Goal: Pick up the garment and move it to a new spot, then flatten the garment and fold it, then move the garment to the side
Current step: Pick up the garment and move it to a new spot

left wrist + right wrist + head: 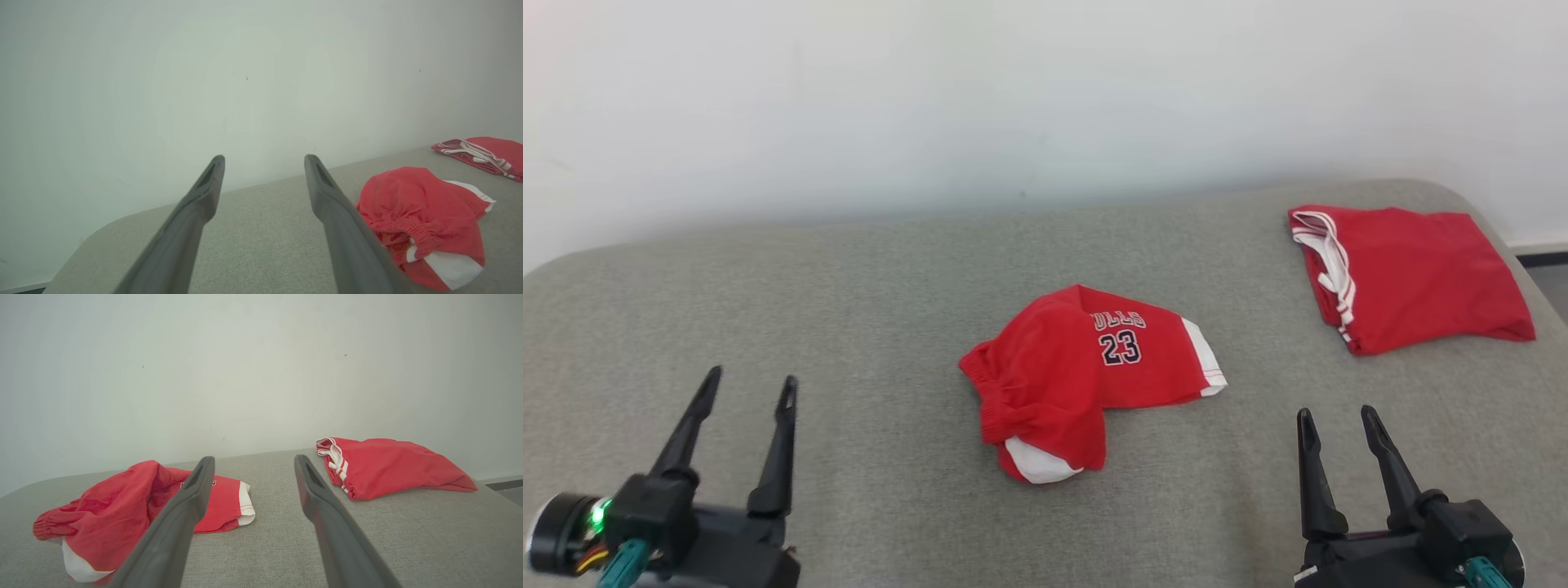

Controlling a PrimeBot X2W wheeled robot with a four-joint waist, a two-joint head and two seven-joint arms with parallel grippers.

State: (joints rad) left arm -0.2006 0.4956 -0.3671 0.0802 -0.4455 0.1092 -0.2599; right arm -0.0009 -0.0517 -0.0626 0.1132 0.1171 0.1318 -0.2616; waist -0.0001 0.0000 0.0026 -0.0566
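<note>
Overhead, garment (1094, 376) reads 23; left wrist catches waistband (410, 229); left fingers (694, 420), right fingers (1311, 474) wide

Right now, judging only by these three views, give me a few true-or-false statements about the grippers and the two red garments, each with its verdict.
1. The left gripper and the right gripper both stand open and hold nothing. True.
2. The number 23 garment lies near the middle of the grey surface. True.
3. The second red garment lies apart from it, with bare grey surface between them. True.
4. The second red garment is on the robot's left. False: it lies at the far right.
5. The right gripper touches the number 23 garment. False: it is clear of the fabric.
6. The number 23 garment is folded flat. False: it is bunched and rumpled.
</note>
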